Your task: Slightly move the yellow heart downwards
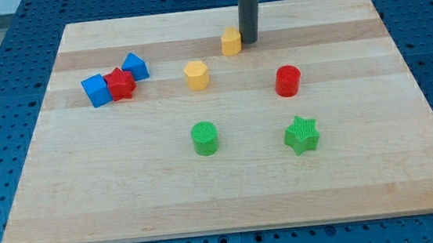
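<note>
broadly, the wooden tabletop [230,191] filled the frame, blocks scattered across its upper half. my tip [250,41] stood at upper centre, just right of the yellow heart [231,41], apparently touching its side. there were no fingers on this rod, so nothing to open or clamp. the heart sat near the top edge; by my judgement the downward nudge remained undone, since the tip was beside it, not above.

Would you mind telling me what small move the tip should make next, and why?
Probably shift my tip round to the top side of the yellow heart, then push gently downward. It now sits at the heart's right edge, so pushing from there would likely send it leftward instead.
</note>
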You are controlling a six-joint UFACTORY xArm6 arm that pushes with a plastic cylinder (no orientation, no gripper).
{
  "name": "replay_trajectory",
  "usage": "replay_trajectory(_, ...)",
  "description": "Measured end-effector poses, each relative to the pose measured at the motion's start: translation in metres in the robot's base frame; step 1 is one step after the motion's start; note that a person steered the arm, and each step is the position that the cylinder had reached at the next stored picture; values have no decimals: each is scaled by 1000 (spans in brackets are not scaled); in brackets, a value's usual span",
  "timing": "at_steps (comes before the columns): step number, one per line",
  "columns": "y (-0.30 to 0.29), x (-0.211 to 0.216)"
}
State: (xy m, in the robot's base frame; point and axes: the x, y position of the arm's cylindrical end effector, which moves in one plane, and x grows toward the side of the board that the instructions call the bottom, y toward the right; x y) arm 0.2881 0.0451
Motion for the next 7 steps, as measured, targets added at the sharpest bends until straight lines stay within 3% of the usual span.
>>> replay_trajectory(2, -15, -1)
replay_trajectory(4, 13, -48)
replay_trajectory(7, -49, -37)
